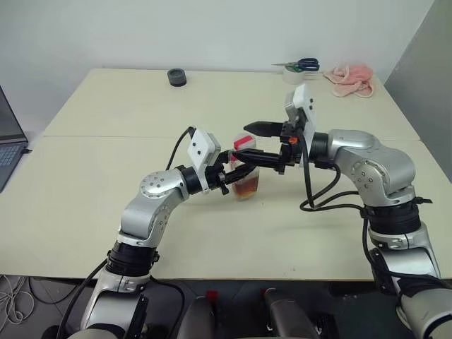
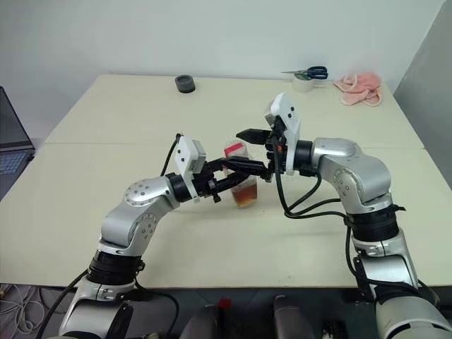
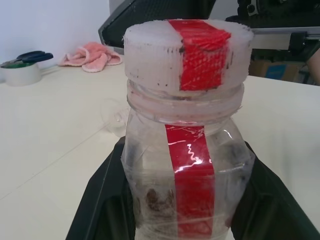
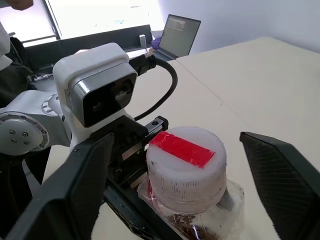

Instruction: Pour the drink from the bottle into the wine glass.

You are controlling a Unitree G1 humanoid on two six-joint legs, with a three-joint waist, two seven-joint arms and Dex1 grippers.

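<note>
The bottle (image 1: 246, 178) is a small clear plastic one with a red strip down its side and a white ribbed cap (image 4: 186, 167) crossed by red tape. The amber drink (image 1: 246, 188) fills its lower part. It stands upright over the middle of the table (image 1: 106, 162), with my left gripper (image 1: 236, 174) shut on its body, black fingers (image 3: 97, 200) on either side. My right gripper (image 1: 258, 144) reaches in level from the right, open, with one finger on each side of the cap and clear of it. A faint clear shape (image 3: 115, 113) on the table beyond the bottle may be the wine glass.
A black round object (image 1: 176, 76) lies at the back of the table. A tape roll with scissors on it (image 1: 300, 69) and a pink cloth (image 1: 351, 78) sit at the back right. A laptop (image 1: 7, 145) stands off the table's left edge.
</note>
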